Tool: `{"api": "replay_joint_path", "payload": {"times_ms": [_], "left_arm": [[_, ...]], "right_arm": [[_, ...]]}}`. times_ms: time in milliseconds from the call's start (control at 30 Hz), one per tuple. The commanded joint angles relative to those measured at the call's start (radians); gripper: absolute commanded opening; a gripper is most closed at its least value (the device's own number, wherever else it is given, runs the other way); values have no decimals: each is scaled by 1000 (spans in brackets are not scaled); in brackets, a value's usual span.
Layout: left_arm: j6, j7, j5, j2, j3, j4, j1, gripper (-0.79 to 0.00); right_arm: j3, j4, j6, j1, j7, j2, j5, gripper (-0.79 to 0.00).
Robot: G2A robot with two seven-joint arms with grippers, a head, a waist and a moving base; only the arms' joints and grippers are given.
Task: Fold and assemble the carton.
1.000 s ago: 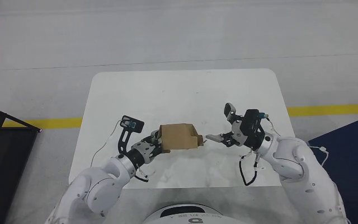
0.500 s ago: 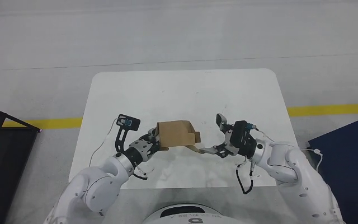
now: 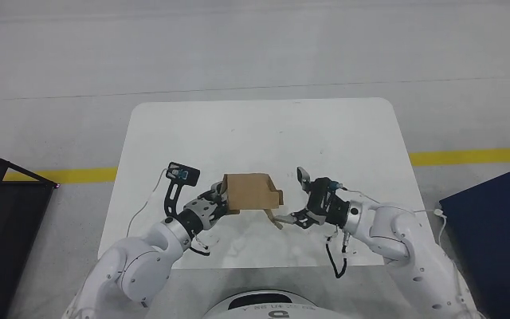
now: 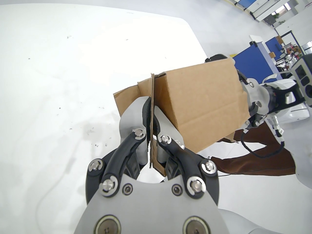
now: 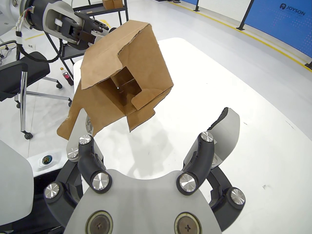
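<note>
A brown cardboard carton [image 3: 251, 191] is held above the white table [image 3: 319, 135], partly formed into a tube. My left gripper [image 3: 221, 204] is shut on a flap at its left end; in the left wrist view the flap edge sits clamped between the pads [image 4: 151, 120]. The carton's [image 5: 136, 62] open end, with loose flaps hanging, faces my right gripper [image 5: 153, 127], which is open. One right fingertip [image 5: 226, 120] stands free, and the other lies behind the lowest flap. In the top view the right gripper [image 3: 288, 197] is at the carton's right end.
The table's far half and right side are bare. A yellow floor line [image 3: 458, 156] runs under the table. A black rack [image 3: 16, 207] stands left of it and a dark blue object [image 3: 486, 215] to the right.
My right gripper has moved left, up to the carton's open end, with one finger now at the lower flap. The left arm has held the carton nearly in place.
</note>
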Motion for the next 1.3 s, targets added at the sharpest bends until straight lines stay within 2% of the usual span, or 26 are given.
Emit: {"api": "replay_joint_path", "payload": {"times_ms": [0, 233, 400, 600, 833, 1267], "left_arm": [[2, -1, 3, 0, -2, 0, 1, -785], [-3, 5, -2, 0, -5, 0, 1, -785], [-20, 5, -3, 0, -2, 0, -2, -785], [-40, 4, 5, 1, 3, 0, -4, -785], [-63, 5, 0, 1, 12, 0, -3, -785], [-70, 7, -10, 2, 7, 0, -2, -785]], "right_arm": [[9, 0, 4, -3, -16, 1, 12, 0], [114, -12, -23, -44, -131, 8, 95, 0], [155, -47, -29, -53, -142, 12, 127, 0], [115, -85, 8, -14, -72, 10, 106, 0], [46, -62, 66, 40, 3, 4, 85, 0], [-6, -35, 83, 65, 30, 1, 68, 0]]}}
